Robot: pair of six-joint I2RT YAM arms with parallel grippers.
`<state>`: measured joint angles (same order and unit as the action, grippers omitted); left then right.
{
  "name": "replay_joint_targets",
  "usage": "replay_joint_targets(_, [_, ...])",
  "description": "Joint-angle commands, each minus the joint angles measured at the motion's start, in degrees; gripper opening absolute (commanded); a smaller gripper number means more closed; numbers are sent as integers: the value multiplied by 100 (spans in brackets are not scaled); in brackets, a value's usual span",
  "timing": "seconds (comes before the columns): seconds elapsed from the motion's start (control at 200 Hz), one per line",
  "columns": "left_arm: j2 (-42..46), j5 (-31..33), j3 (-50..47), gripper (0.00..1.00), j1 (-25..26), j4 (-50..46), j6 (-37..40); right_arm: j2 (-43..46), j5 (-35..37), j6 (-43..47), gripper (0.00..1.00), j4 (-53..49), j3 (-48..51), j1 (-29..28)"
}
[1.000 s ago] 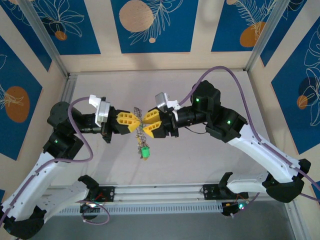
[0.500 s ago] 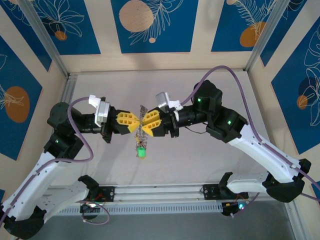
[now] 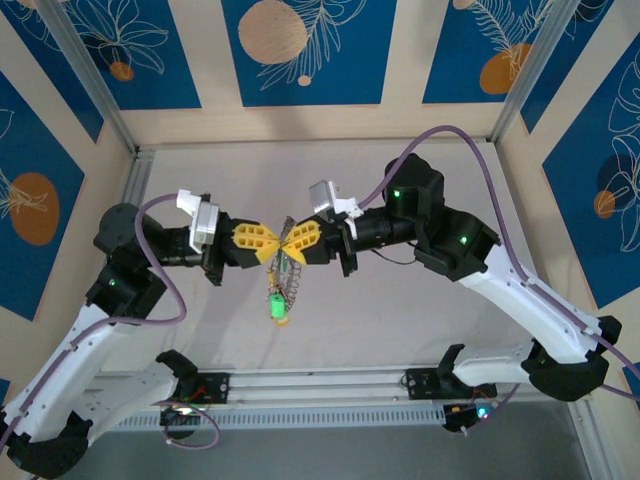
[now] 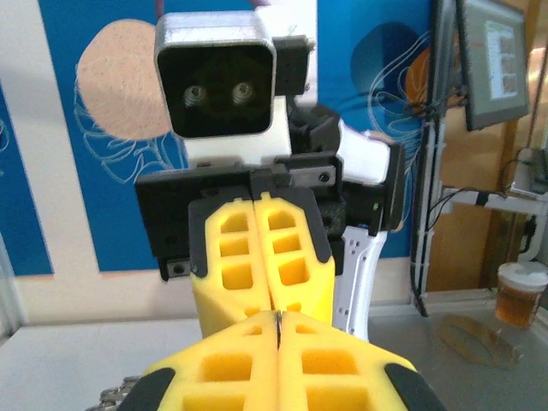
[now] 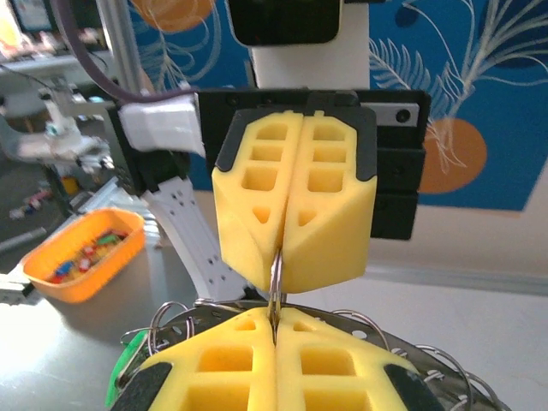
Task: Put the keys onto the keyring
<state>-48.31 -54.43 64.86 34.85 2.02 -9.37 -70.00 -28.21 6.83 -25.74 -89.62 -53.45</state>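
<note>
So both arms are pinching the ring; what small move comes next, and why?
Probably ease the right fingers slightly away from the left fingers to part the coil of the keyring: both are shut tip to tip on its wire, and the green key hangs below.

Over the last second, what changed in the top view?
The keyring now hangs lower under the claws. The green key dangling from it has drifted left and a bit nearer. The right arm has shifted its elbow slightly farther back. The right claw has closed on the keyring, and the left claw stays shut on it, tip to tip. The left arm is unchanged.
</note>
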Motion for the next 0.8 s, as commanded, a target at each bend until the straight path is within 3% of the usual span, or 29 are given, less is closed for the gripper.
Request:
replay_joint_targets(0.0, [-8,412,651,14,21,-1597,950,-35,622,730,0,-1042,-567,-76])
replay_joint_targets(0.08, [-177,726,1184,38,20,-2824,1607,-117,911,1075,0,-1624,-914,-78])
replay_joint_targets(0.165, [-367,956,1654,47,16,-3700,2083,-290,1172,1349,0,-2159,-1290,-105])
replay_joint_targets(0.36, [-859,1135,2486,48,17,-4977,2751,-751,1711,1833,0,-3141,-2068,-292])
replay_joint_targets(0.795, [-1388,1217,2813,48,265,-5352,3062,-1356,2104,1863,0,-3728,-2823,-433])
